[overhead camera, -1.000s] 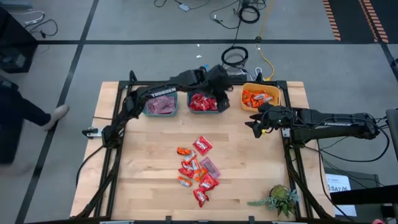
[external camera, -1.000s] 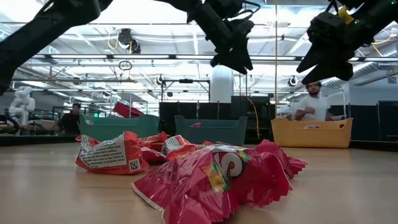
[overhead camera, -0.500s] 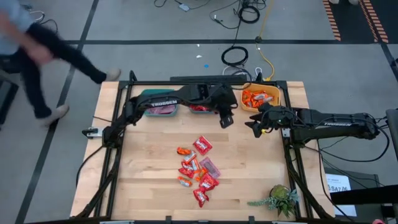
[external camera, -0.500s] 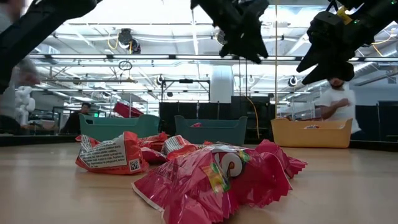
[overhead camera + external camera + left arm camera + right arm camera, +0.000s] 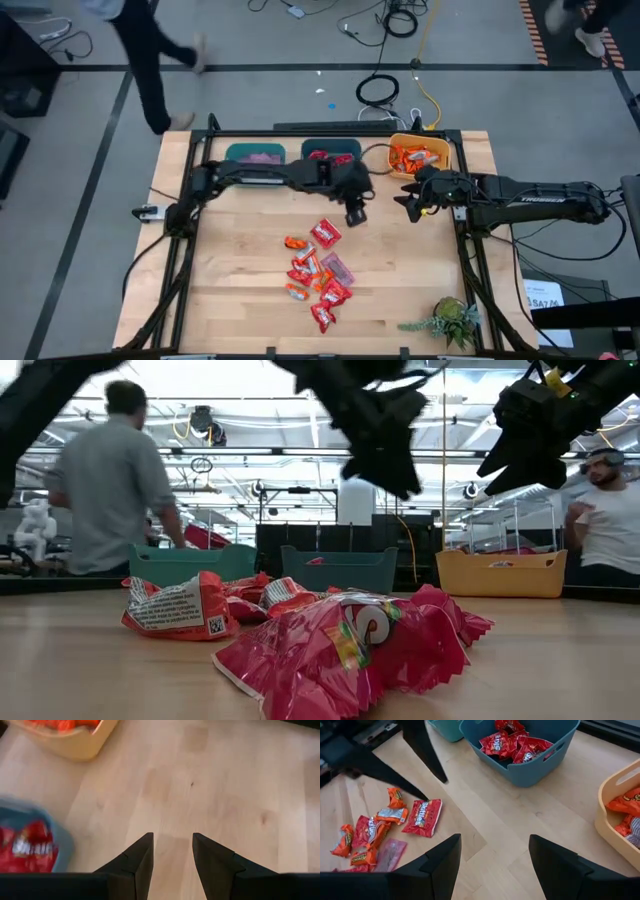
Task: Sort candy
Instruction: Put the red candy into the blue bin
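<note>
The loose candy [image 5: 318,268] lies in a pile at the table's middle, also seen in the right wrist view [image 5: 375,835] and the low view [image 5: 340,640]. My left gripper [image 5: 355,214] hangs open and empty above bare wood, just beyond the pile's far right side; between its fingers [image 5: 172,836] only table shows. My right gripper [image 5: 403,207] waits open at the right, above the table [image 5: 495,837]. Along the far edge stand a teal bin [image 5: 255,154] with pinkish candy, a teal bin [image 5: 331,153] with red candy and a yellow bin [image 5: 420,158] with orange candy.
A small potted plant [image 5: 450,322] stands at the near right corner. Bare wood lies between the pile and the bins. A person [image 5: 115,480] walks behind the table's far left, and another person [image 5: 605,510] stands at the far right.
My left gripper has come away from above the middle teal bin toward the table's near edge and down, toward the candy pile, still open and empty. A person has walked past the table's far left.
</note>
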Controlling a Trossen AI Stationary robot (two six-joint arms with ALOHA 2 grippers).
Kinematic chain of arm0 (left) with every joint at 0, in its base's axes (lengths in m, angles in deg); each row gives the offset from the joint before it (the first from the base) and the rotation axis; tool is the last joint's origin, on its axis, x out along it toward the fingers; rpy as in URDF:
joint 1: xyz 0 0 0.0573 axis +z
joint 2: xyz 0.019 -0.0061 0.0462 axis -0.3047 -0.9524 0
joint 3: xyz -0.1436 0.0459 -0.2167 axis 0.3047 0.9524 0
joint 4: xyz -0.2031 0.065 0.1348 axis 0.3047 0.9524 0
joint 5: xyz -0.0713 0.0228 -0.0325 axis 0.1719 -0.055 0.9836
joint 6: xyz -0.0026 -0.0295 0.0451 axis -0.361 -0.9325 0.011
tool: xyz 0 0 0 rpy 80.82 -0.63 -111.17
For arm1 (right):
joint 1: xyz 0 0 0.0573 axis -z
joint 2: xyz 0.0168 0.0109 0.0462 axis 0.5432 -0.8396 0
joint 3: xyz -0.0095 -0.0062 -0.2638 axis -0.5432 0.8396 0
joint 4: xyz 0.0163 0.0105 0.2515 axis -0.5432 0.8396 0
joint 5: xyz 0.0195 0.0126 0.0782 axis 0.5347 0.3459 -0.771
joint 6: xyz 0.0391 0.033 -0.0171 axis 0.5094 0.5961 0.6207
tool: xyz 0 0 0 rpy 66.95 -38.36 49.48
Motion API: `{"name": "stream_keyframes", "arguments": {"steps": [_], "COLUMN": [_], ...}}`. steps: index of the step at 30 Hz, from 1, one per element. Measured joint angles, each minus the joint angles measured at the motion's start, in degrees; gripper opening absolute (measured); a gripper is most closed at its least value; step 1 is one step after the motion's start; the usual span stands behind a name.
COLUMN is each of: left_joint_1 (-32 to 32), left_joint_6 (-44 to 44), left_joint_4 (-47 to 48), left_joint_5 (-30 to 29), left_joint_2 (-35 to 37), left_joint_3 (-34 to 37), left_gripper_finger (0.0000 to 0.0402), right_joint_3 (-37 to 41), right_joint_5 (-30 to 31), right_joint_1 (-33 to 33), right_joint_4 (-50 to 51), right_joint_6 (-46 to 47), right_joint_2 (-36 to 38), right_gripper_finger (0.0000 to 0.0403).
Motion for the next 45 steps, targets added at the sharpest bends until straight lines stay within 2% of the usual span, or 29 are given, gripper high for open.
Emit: {"name": "stream_keyframes", "arguments": {"steps": [7, 11, 16, 20, 24, 27, 31, 36, 45], "left_joint_1": [-0.1, -0.5, -3.4, -5.8, -7.8, -8.6, -8.8, -8.8, -8.8], "left_joint_6": [-5.5, -8.1, -11.4, -11.5, -11.5, -11.5, -11.3, -11.3, -11.5], "left_joint_4": [-23.3, -30.8, -33.2, -32.9, -32.2, -31.1, -30.7, -25.6, -24.0], "left_joint_5": [-1.3, -2.0, -5.9, -8.3, -8.3, -8.5, -8.9, -8.9, -9.0], "left_joint_2": [19.8, 32.8, 47.2, 57.0, 64.3, 68.3, 73.6, 77.4, 78.0], "left_joint_3": [32.3, 47.8, 63.3, 71.1, 74.4, 75.5, 77.0, 77.3, 77.3], "left_gripper_finger": [0.0146, 0.0146, 0.0146, 0.0146, 0.0146, 0.0146, 0.0146, 0.0146, 0.0146], "right_joint_3": [0.0, 0.0, 0.0, 0.0, 0.0, 0.0, 0.0, 0.0, 0.0], "right_joint_5": [0.1, 0.1, 0.2, 1.4, 8.3, 10.4, 10.7, 10.6, 10.5], "right_joint_1": [0.0, 0.0, 0.1, 0.1, 0.1, 0.1, 0.1, 0.1, 0.1], "right_joint_4": [-1.4, -3.5, -7.2, -10.6, -11.4, -11.5, -11.5, -11.5, -12.0], "right_joint_6": [0.9, 1.2, 0.7, -1.1, 0.9, 0.9, 0.8, 0.8, 0.5], "right_joint_2": [0.0, 0.0, 0.0, 0.0, 0.3, 0.3, 0.3, 0.3, 0.3], "right_gripper_finger": [0.0226, 0.0226, 0.0226, 0.0226, 0.0234, 0.0255, 0.0298, 0.0337, 0.0348]}}
